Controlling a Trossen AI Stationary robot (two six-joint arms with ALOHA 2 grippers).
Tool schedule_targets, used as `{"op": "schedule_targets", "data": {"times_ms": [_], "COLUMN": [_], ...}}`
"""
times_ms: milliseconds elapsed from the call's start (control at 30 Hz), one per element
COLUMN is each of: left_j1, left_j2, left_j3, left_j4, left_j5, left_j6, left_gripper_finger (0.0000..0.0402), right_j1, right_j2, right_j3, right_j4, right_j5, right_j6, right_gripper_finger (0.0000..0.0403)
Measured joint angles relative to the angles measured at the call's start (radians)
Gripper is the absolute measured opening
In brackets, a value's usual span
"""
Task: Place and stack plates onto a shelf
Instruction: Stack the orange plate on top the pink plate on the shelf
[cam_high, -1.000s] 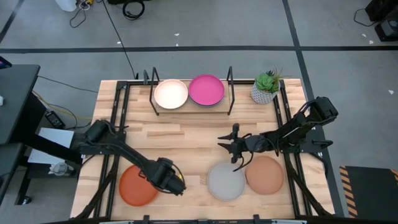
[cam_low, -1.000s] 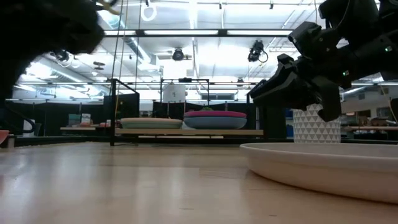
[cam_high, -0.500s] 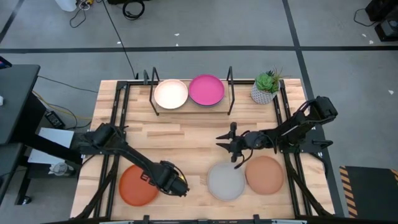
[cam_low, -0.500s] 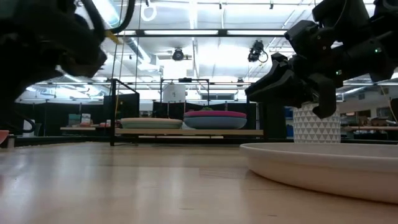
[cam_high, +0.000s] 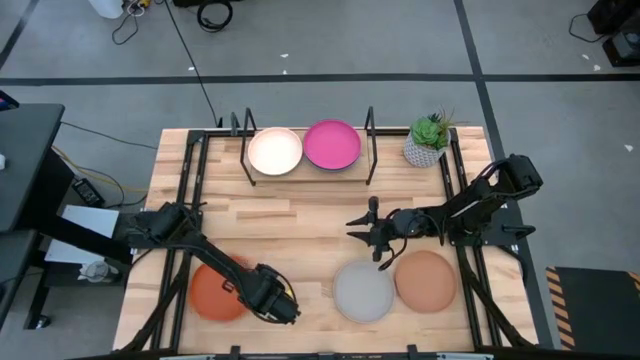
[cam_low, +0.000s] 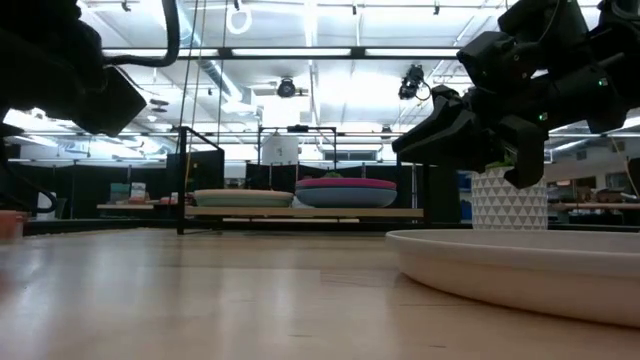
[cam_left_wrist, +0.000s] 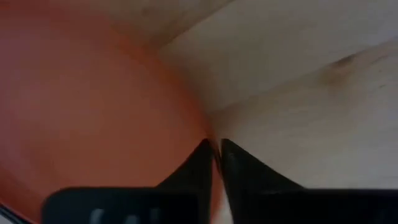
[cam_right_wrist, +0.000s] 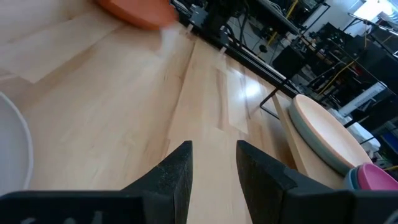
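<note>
While the desk (cam_high: 300, 215) carries the shelf (cam_high: 305, 168) at its far edge, with cream plate (cam_high: 275, 151) and pink plate (cam_high: 332, 145) side by side on it, grey plate (cam_high: 363, 291) and tan-brown plate (cam_high: 426, 279) lie near the front. My left fingers (cam_high: 280, 305) pinch the orange plate (cam_high: 216, 292) by its rim at the front left. My right fingers (cam_high: 372, 226) hover slightly spread above mid-desk, just beyond the grey plate.

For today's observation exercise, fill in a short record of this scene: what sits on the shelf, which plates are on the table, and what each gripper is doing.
shelf: holds a cream plate and a pink plate side by side
table plates: orange plate, grey plate, tan-brown plate
left gripper: shut on the orange plate's rim
right gripper: open, empty, above the table near the grey plate
other: potted plant beside the shelf
</note>
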Motion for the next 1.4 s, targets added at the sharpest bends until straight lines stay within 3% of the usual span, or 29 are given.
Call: {"op": "schedule_targets", "data": {"times_ms": [67,233,367,500,633,900,1067,1200,1400], "left_j1": [0.003,0.045,0.105,0.186,0.299,0.548,0.666,0.729,0.798], "left_j2": [-0.003,-0.045,-0.094,-0.114,-0.139,-0.164,-0.164,-0.172,-0.177], "left_j3": [0.0,0.081,0.193,0.291,0.306,0.304,0.292,0.293,0.293], "left_j4": [0.004,-0.027,-0.123,-0.222,-0.209,-0.173,-0.156,-0.134,-0.128], "left_j5": [-0.012,-0.027,-0.2,-0.404,-0.538,-0.569,-0.576,-0.577,-0.496], "left_j6": [0.026,0.15,0.297,0.541,0.813,1.223,1.427,1.574,1.716], "left_gripper_finger": [0.0013,0.0013,0.0013,0.0013,0.0013,0.0013,0.0015,0.0016,0.0016], "right_j1": [0.0,0.0,0.0,0.0,0.0,0.002,0.024,0.056,0.089], "right_j2": [0.0,0.0,0.0,0.0,0.0,-0.001,-0.001,-0.009,-0.016], "right_j3": [0.0,0.0,0.0,0.0,0.0,0.0,-0.028,-0.093,-0.181], "right_j4": [-0.001,-0.002,-0.002,-0.003,-0.009,-0.074,-0.089,0.079,0.285], "right_j5": [0.0,0.0,-0.002,-0.038,-0.063,-0.069,0.018,0.041,0.039], "right_j6": [0.0,0.003,0.013,0.023,0.04,0.123,0.149,0.138,0.145], "right_gripper_finger": [0.013,0.013,0.013,0.013,0.013,0.013,0.013,0.013,0.013]}}
